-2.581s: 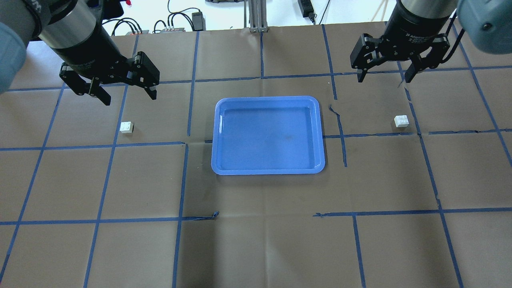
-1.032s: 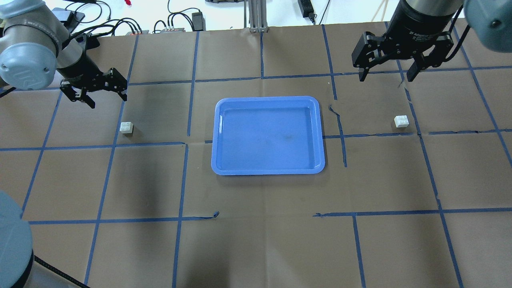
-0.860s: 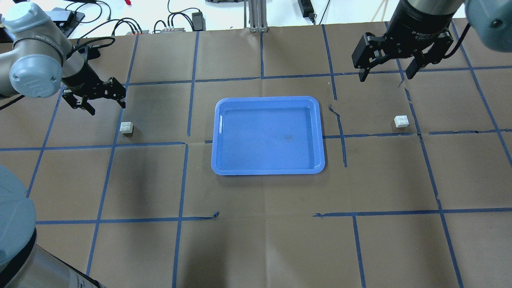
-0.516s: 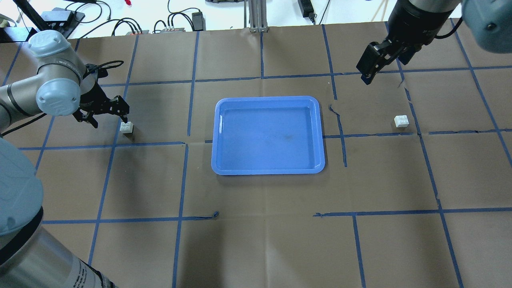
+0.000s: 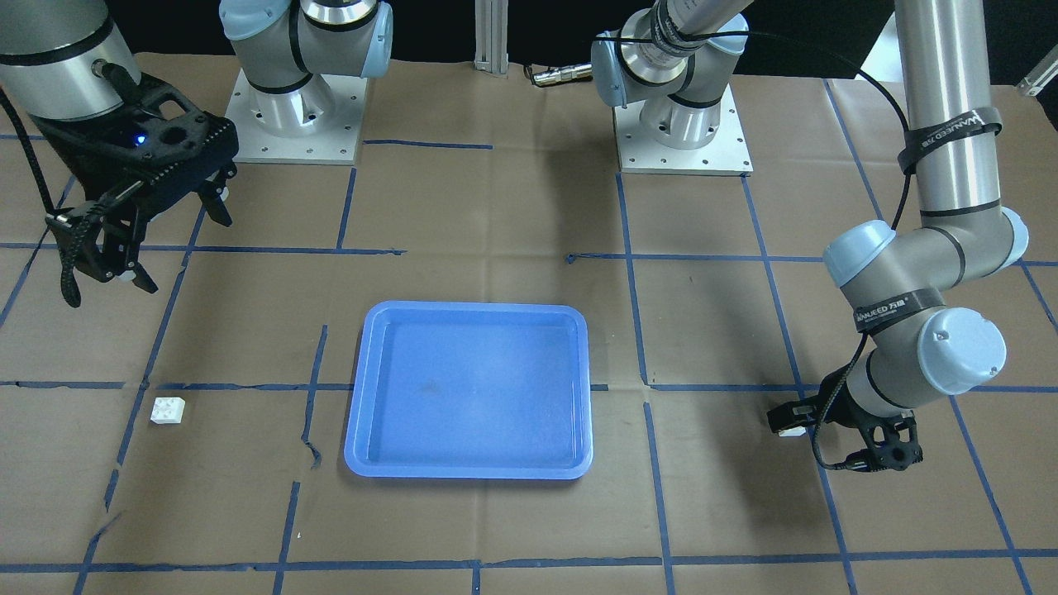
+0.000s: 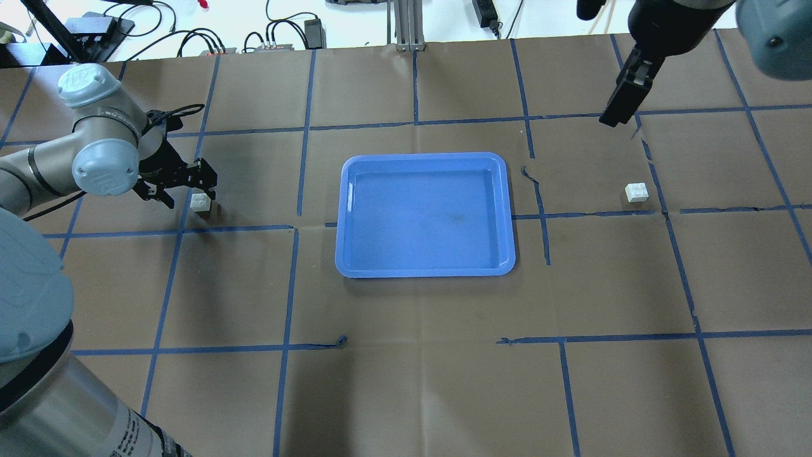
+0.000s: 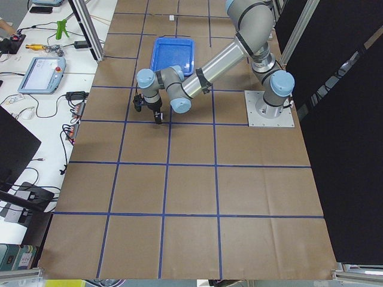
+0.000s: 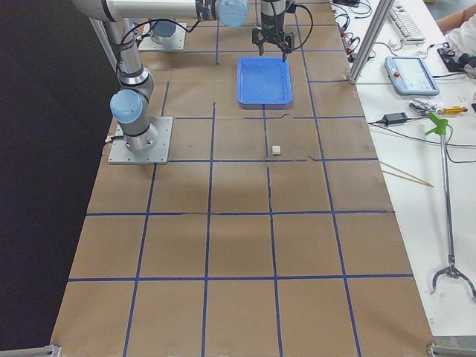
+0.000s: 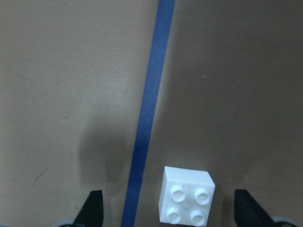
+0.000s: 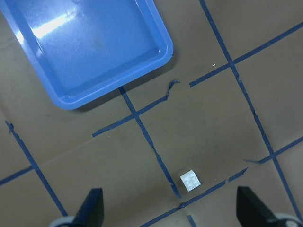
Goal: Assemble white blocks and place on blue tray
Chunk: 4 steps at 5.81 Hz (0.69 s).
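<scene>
- Brown-papered table [image 6: 406, 393]: blue tray [image 6: 425, 272] sits empty at centre.
- Left gripper [image 6: 189, 193] has dropped since last look; jaws wide, straddling left block [image 9: 187, 195], not yet gripping.
- Right gripper [image 10: 170, 201] has turned; jaws wide, empty, well above right block [image 6: 636, 192].
- Left grasp looks imminent.

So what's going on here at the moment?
The left end effector is down at the table, open, straddling one white block, not yet gripping it. The right end effector hangs open high up, clear of the other white block on the table. The blue tray between them is empty; nothing is assembled yet.
</scene>
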Tool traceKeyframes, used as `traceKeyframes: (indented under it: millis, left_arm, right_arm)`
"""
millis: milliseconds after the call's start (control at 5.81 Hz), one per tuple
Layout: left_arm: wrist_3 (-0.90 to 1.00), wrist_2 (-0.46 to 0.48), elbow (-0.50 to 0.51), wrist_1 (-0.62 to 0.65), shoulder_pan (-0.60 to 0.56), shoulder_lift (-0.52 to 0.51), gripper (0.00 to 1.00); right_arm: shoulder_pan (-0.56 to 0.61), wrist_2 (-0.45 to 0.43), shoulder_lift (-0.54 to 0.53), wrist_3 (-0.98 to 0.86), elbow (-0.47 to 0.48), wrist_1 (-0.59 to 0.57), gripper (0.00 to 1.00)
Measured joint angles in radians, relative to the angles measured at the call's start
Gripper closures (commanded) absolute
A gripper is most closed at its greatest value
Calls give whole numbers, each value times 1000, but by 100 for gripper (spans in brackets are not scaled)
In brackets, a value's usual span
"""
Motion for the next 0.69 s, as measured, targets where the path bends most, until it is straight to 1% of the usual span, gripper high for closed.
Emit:
traceKeyframes:
  millis: [172, 344, 688]
  left_arm:
    - [12, -1, -2, 0, -1, -7, 91]
    - [20, -2, -1, -1, -3, -10, 100]
    - [35, -1, 9, -3, -29, 9, 100]
  right_arm:
    - [-41, 34, 19, -161, -2, -6, 0]
    - [-103, 98, 41, -330, -3, -13, 0]
    - [-271, 226, 115, -635, -3, -9, 0]
